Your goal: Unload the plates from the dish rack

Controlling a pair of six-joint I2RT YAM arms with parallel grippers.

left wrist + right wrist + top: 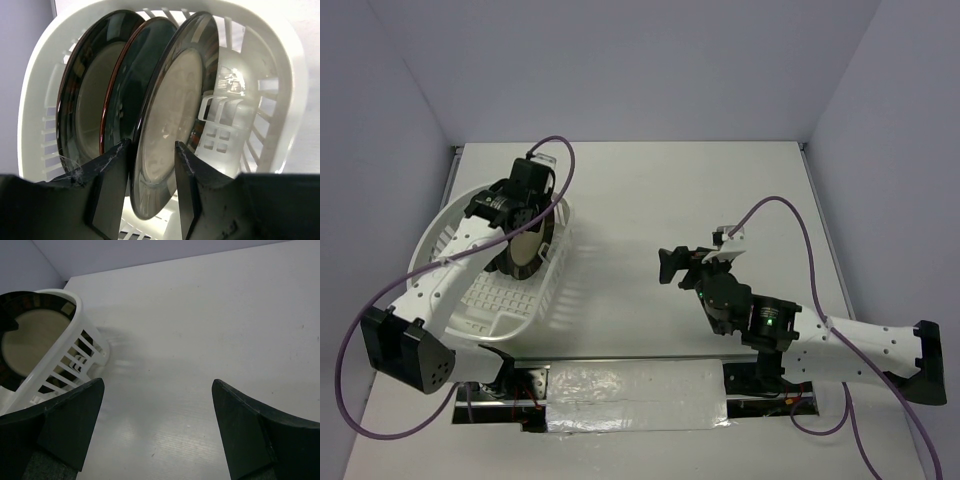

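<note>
plates (165, 125) stand on edge (three visible, closely packed) inside white dish rack (260, 100).

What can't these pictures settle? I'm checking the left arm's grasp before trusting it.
- Top external: the left gripper hides most of the plates and its fingertips.
- Left wrist: the fingers straddle the nearest plate; contact unclear, its bottom rim visible.
- Right wrist: the dish rack is cut off at the left edge.

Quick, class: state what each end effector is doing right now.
Left end effector: fingers straddle the rim of the beige-centred, black-rimmed round plate; whether they clamp it cannot be told.
Right end effector: open, holding nothing.
</note>
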